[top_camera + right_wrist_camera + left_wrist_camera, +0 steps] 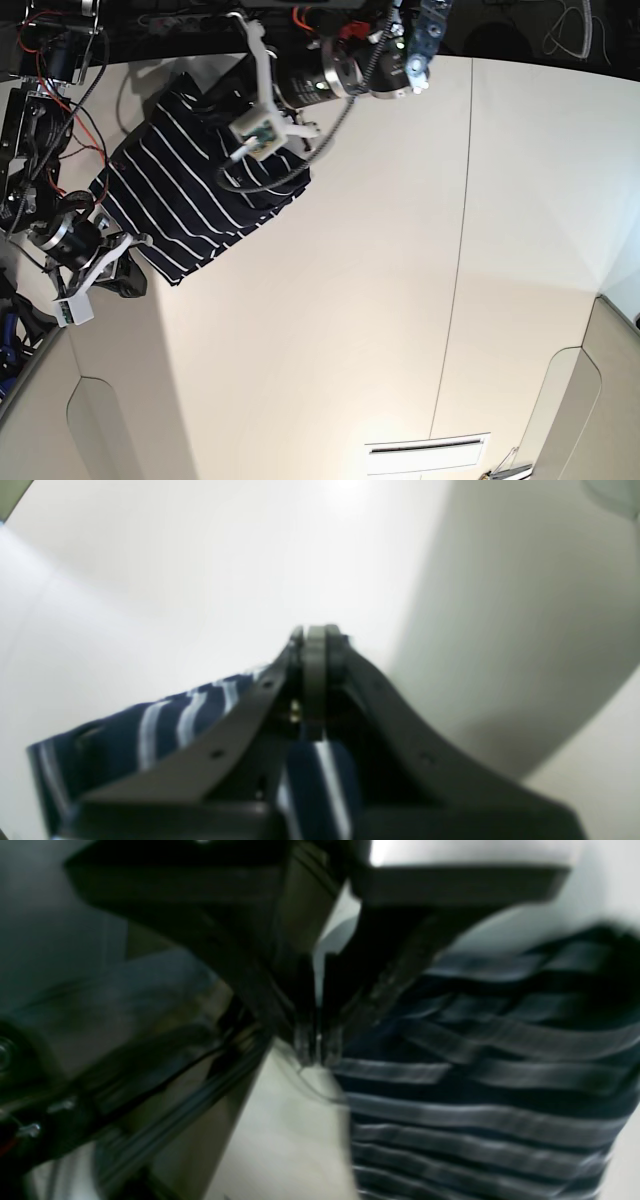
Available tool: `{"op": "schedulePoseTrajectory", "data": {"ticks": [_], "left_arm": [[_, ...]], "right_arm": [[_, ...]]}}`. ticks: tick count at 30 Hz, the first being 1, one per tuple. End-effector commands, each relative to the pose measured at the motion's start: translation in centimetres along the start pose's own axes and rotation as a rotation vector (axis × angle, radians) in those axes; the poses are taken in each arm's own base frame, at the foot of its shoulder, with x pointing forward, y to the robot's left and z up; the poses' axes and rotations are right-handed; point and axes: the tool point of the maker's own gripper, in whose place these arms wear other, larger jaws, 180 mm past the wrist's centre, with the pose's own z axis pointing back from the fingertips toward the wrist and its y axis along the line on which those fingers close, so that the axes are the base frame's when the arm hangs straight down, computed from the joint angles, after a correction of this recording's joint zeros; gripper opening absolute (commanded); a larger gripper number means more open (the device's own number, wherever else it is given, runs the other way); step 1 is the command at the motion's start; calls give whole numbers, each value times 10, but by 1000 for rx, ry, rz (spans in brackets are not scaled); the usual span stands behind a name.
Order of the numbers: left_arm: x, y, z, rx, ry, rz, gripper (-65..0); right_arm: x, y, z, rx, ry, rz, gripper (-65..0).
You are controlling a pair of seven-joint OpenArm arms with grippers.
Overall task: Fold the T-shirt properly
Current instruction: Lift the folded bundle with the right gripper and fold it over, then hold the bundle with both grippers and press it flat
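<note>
T-shirt point(190, 190) on white table point(400, 300), seam down middle.

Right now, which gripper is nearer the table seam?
Left. The left gripper is above the upper part of the shirt; the right gripper is at the shirt's far corner, shirt between it and the seam.

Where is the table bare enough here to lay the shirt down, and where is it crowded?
Bare: the white table right of and below the T-shirt. Crowded: the upper-left corner, with both arms and cables.
</note>
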Motion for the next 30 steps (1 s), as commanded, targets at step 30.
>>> {"op": "schedulePoseTrajectory", "data": {"ticks": [30], "left_arm": [[-56, 100, 16, 274, 181, 5, -624]], "right_arm": [[3, -24, -34, 55, -4, -154, -650]]}}
